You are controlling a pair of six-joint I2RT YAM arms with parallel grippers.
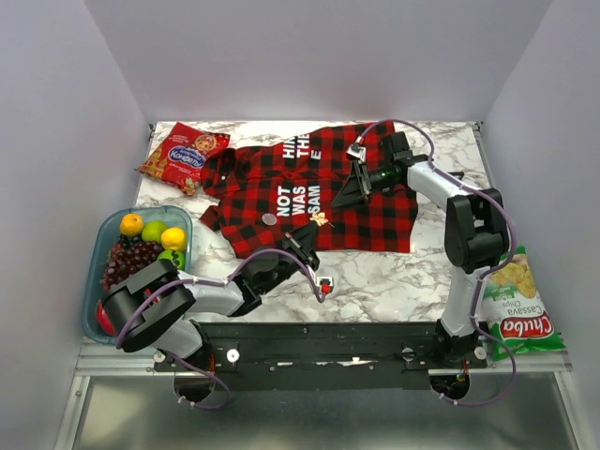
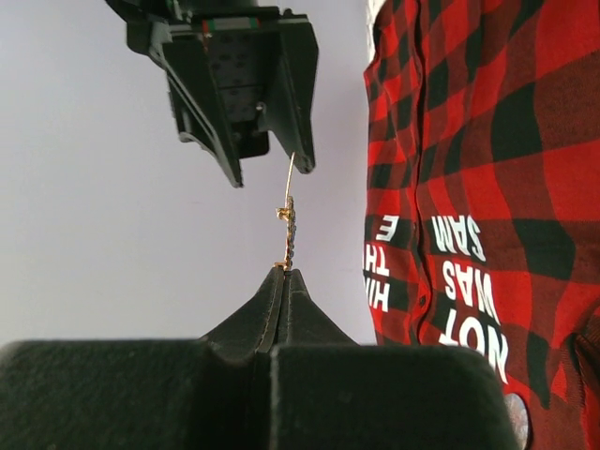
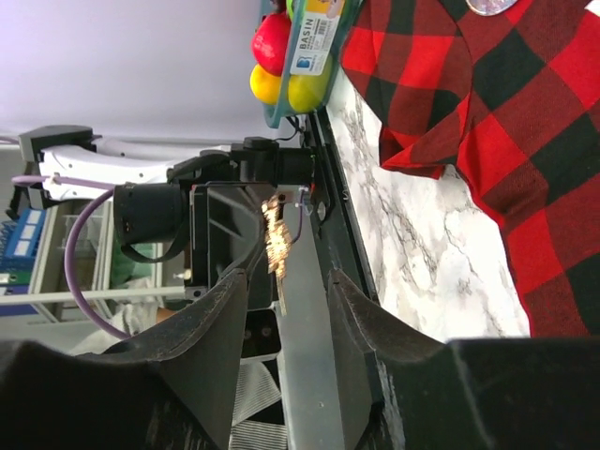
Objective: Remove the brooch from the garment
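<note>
Apparently flat grey brooch (image 1: 270, 218) on garment (image 1: 375, 211), left gripper (image 2: 284, 272) pinching gold pin (image 2: 289, 225)

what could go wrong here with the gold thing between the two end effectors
The left end effector pinches the small gold ornament only by its lower tip, so a nudge from the open right end effector may knock it loose. Its thin wire pin could bend or slip if those jaws close off-centre. A round silvery disc lies on the red-and-black checked shirt, possibly left unremoved.
</note>
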